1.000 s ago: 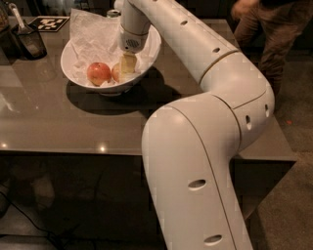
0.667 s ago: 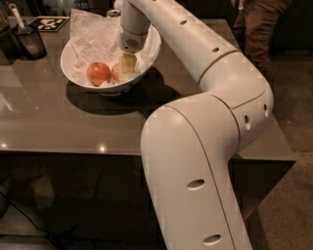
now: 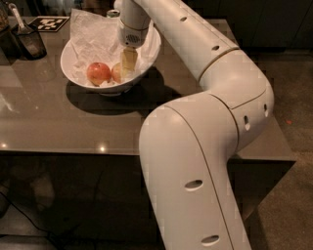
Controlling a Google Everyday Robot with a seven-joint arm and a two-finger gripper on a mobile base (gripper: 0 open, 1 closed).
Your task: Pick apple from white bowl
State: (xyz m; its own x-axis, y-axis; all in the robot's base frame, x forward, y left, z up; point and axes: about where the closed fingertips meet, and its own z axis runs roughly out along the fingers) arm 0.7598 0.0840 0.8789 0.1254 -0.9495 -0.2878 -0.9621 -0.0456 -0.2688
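The white bowl (image 3: 146,61), lined with crumpled white paper, stands on the dark table at the upper left. Two apples lie in it. The redder one (image 3: 98,73) is on the left. The paler apple (image 3: 117,73) lies to its right, partly hidden behind my gripper. My gripper (image 3: 126,68) reaches down at a slant into the bowl from above and sits right at the paler apple. I cannot tell whether it touches the apple.
A dark cup with a utensil (image 3: 29,40) and a black-and-white marker tag (image 3: 49,23) sit at the table's far left. A can (image 3: 113,13) stands behind the bowl. My large white arm (image 3: 195,161) fills the foreground and hides the table's right part (image 3: 49,122).
The gripper stays in the bowl at the paler apple with hardly any movement. A person seen at the top right has left the view.
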